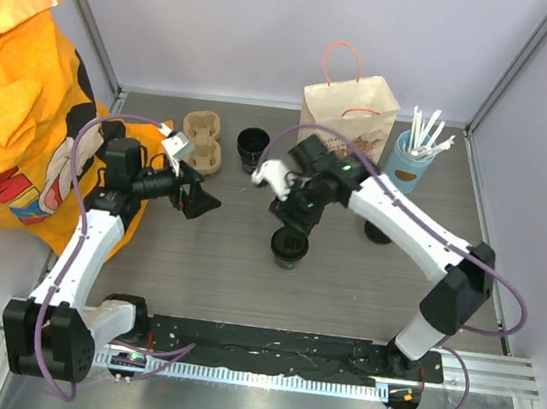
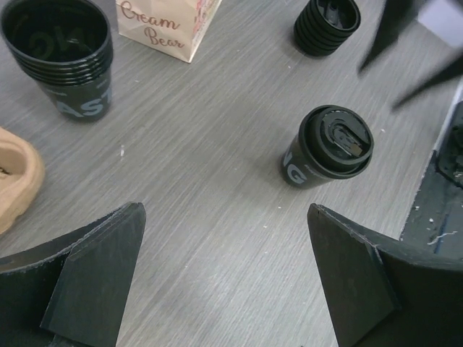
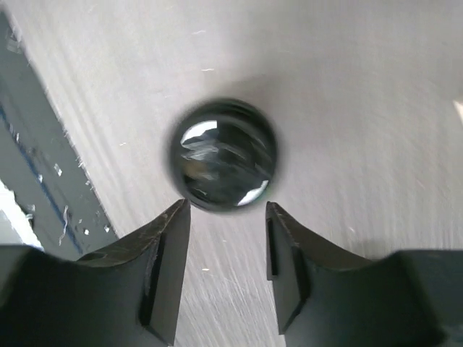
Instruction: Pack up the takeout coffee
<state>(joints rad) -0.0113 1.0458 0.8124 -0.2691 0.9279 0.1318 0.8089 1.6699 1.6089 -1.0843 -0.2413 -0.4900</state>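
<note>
Black takeout coffee (image 2: 329,148) stands clear under right pincer (image 3: 226,213), prongs apart; left pincer (image 2: 224,217) wide.

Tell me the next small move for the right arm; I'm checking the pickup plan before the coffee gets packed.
Probably open the right gripper a little wider before lowering it. It hangs above the small black lidded disposable cup, which stands free on the grey wood-grain table. Nothing is between its jaws, and the gap between them looks narrower than the round lid.
</note>
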